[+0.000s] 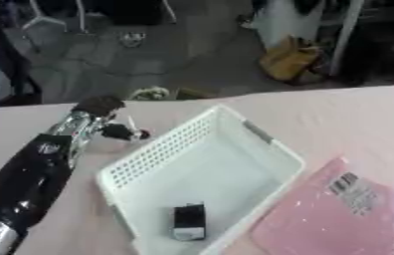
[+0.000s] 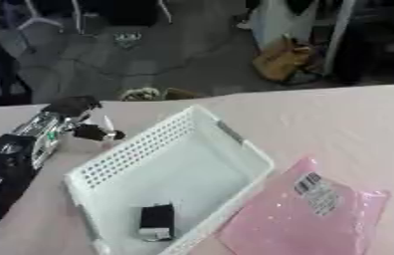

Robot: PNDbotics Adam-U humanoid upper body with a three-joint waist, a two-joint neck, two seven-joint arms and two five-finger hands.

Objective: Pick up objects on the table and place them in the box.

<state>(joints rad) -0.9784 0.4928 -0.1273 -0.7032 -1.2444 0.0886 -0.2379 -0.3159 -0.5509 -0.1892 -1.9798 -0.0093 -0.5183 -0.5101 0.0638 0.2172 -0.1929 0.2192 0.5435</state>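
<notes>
**Pink packet waits beside the basket**

The pink packet (image 1: 340, 214) lies flat on the table (image 1: 357, 114), touching the white basket's (image 1: 235, 124) near right wall. It looks thin, floppy and slick, so you'd likely do best pinching an edge. Its barcode label (image 1: 350, 189) can't be read. A small black item (image 1: 189, 221) already sits inside. Your left hand (image 1: 105, 117) is beyond the basket's left wall; I cannot tell its grip. Your right hand isn't visible.
</notes>
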